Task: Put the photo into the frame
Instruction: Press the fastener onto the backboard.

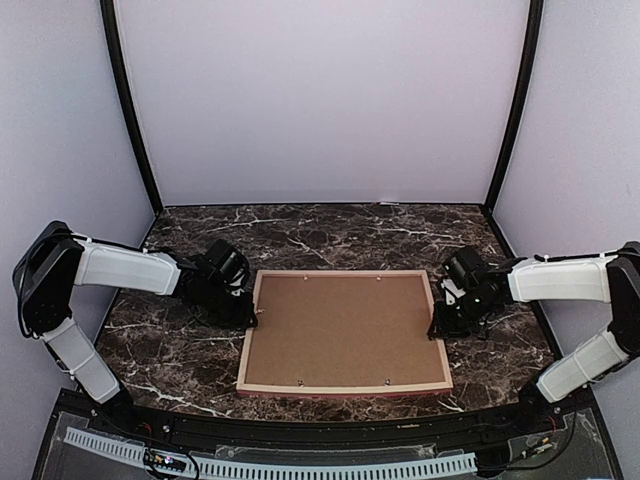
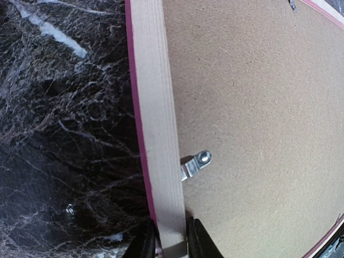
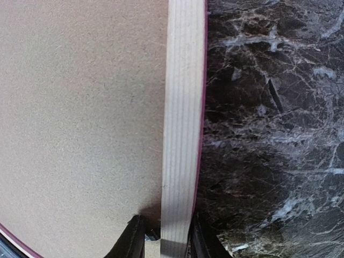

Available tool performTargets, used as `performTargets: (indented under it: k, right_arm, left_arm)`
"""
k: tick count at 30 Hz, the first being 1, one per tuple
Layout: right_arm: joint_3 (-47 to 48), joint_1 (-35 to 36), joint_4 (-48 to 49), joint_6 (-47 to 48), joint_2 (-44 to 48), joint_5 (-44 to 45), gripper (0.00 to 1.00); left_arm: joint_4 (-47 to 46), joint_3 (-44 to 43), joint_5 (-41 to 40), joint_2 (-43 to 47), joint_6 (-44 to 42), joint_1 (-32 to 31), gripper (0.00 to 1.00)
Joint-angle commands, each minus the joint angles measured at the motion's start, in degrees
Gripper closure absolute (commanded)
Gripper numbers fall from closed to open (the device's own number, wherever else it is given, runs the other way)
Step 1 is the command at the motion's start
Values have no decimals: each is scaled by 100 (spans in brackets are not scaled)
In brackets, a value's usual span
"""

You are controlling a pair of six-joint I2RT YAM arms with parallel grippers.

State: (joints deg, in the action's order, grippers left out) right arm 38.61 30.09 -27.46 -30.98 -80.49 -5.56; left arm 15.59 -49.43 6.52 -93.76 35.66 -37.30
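From above, the frame [image 1: 340,387] lies back up in the middle of the table [image 1: 330,235], a brown board [image 1: 340,328] filling it. The left hand [image 1: 250,312] is at its left rail and the right hand [image 1: 437,325] at its right.

Left wrist: the hand pinches the pale rail, narrow, with a metal clip [image 2: 196,163] just ahead.

Right wrist: fingers [image 3: 134,239] closely straddle the right rail; whether they grip it cannot be told.

frame [image 2: 156,134]: pale ribbed wood | backing board [image 1: 340,330]: matt brown fibreboard | clip [image 2: 196,164]: shiny metal | table [image 1: 330,235]: dark marble
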Motion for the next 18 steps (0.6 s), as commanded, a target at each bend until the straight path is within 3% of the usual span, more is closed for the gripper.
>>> performTargets:
  k: [1, 18]
  right_arm:
    - [34, 50, 187, 1, -186, -46, 71]
    - [170, 12, -35, 391, -201, -435, 73]
  left_arm:
    - [168, -32, 82, -98, -88, -94, 78]
    - [180, 27, 49, -27, -63, -108, 78]
